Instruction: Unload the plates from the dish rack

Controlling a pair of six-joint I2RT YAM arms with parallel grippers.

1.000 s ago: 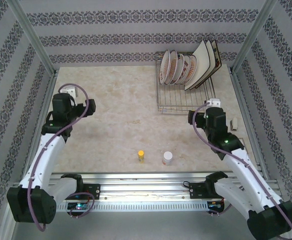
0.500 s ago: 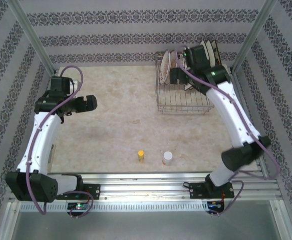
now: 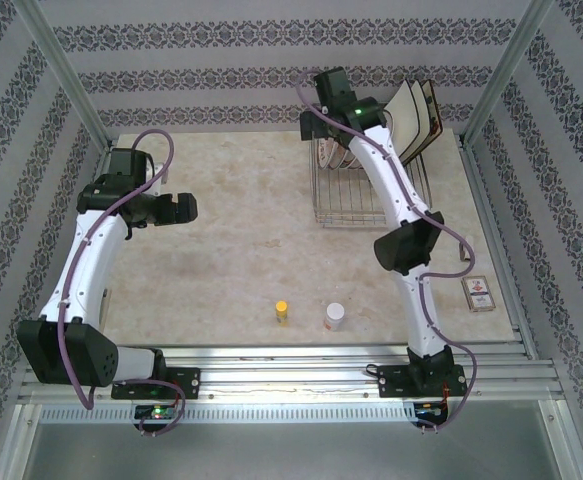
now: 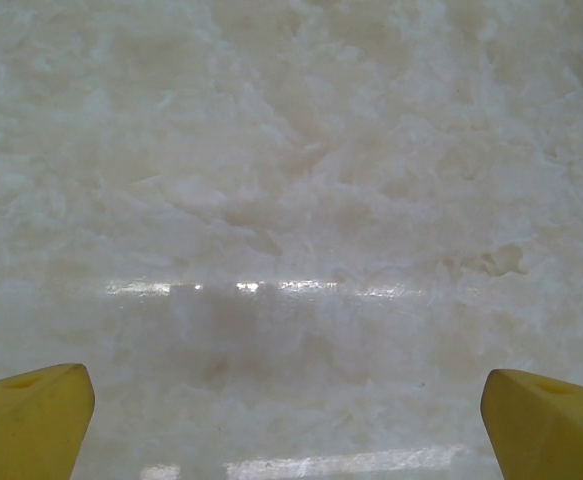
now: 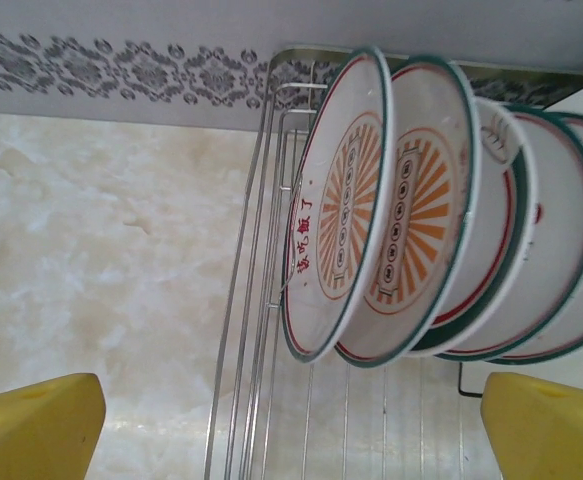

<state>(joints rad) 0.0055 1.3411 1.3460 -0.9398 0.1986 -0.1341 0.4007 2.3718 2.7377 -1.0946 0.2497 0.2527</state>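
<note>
At the far right of the table (image 3: 241, 260), the plates (image 5: 371, 200) are all seen lodged in the dish rack (image 5: 251, 350); none is unloaded yet. Both arms' jaws are spread open, empty.

**Arm pose: both jaws wide**

Right arm (image 3: 403, 200) stretched long toward 12 o'clock, right gripper (image 3: 311, 122) angled down, yellow fingers (image 5: 33, 422) spread. Left arm (image 3: 89, 262) bent at 9 o'clock, left gripper (image 3: 180, 208) facing 3 o'clock, fingers apart.

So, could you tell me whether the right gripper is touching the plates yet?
Apart. The right wrist view shows the right gripper open, its yellow fingertips short of the plates, with dish rack wires between.
</note>
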